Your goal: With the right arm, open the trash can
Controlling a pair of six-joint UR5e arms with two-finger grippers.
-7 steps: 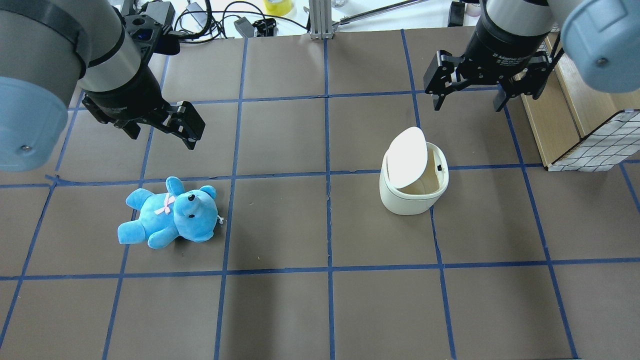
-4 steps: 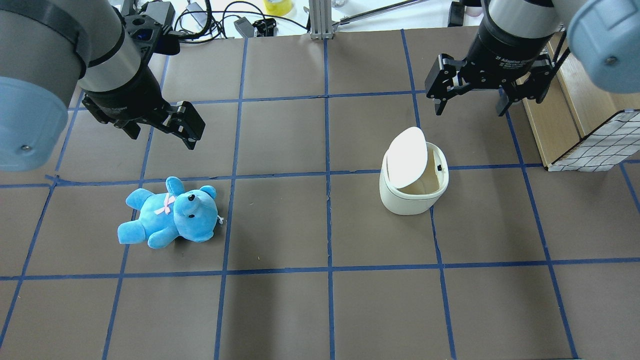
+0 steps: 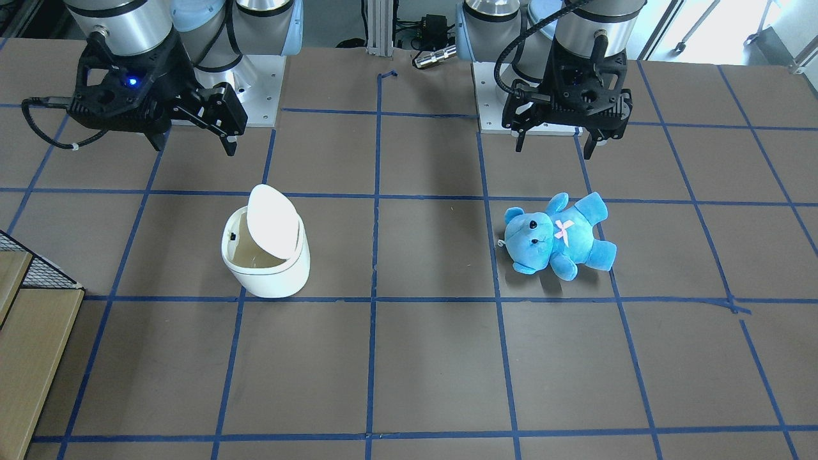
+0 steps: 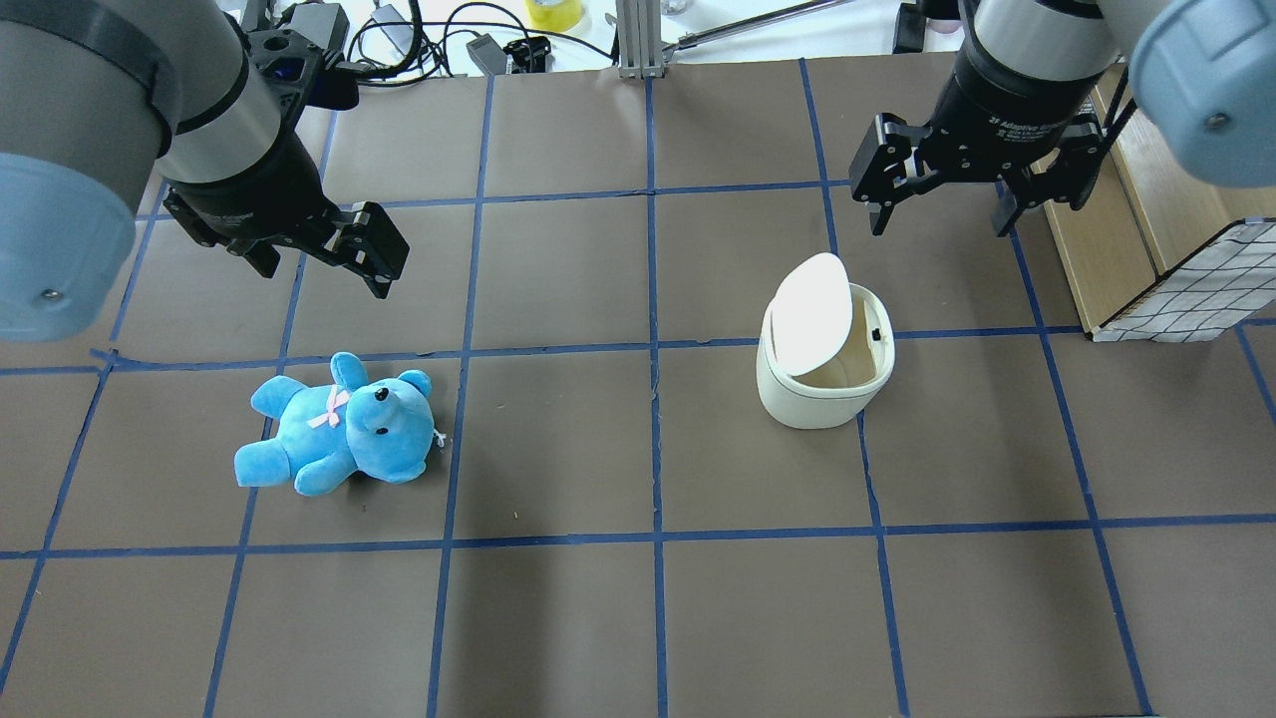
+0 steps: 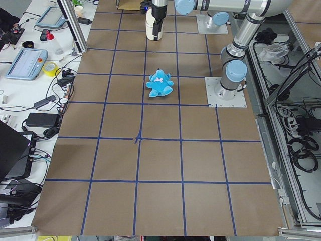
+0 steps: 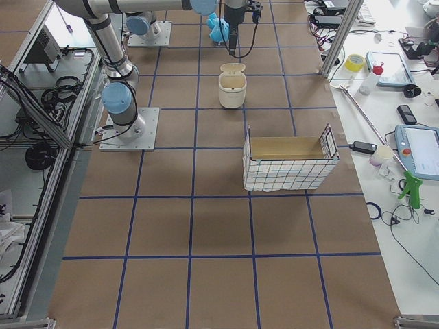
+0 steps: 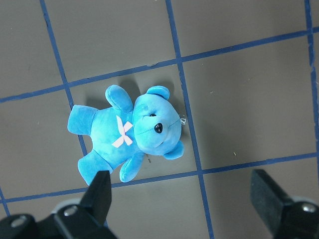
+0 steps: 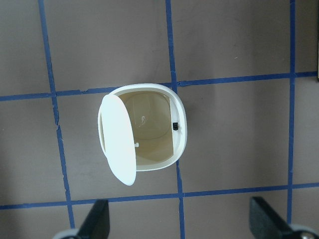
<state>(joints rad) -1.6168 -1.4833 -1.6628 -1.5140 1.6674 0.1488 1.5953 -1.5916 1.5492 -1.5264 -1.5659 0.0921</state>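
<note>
The white trash can [image 4: 825, 391] stands right of the table's centre with its lid [image 4: 812, 314] tipped up, so the beige inside shows. It also shows in the front view [image 3: 268, 276], the right wrist view [image 8: 180, 119] and the right side view [image 6: 232, 88]. My right gripper [image 4: 939, 214] hangs open and empty, above and beyond the can without touching it. It shows with its blue light in the front view [image 3: 192, 144]. My left gripper [image 4: 324, 267] is open and empty above the teddy bear [image 4: 339, 429].
The blue teddy bear [image 3: 556, 236] lies on its back on the left half, under the left wrist camera [image 7: 129, 134]. A wire-mesh box with wooden boards [image 4: 1186, 284] stands at the right edge. Cables and devices [image 4: 419, 40] lie beyond the far edge.
My right gripper has barely moved. The can, its raised lid, the bear and the left arm have not moved.
</note>
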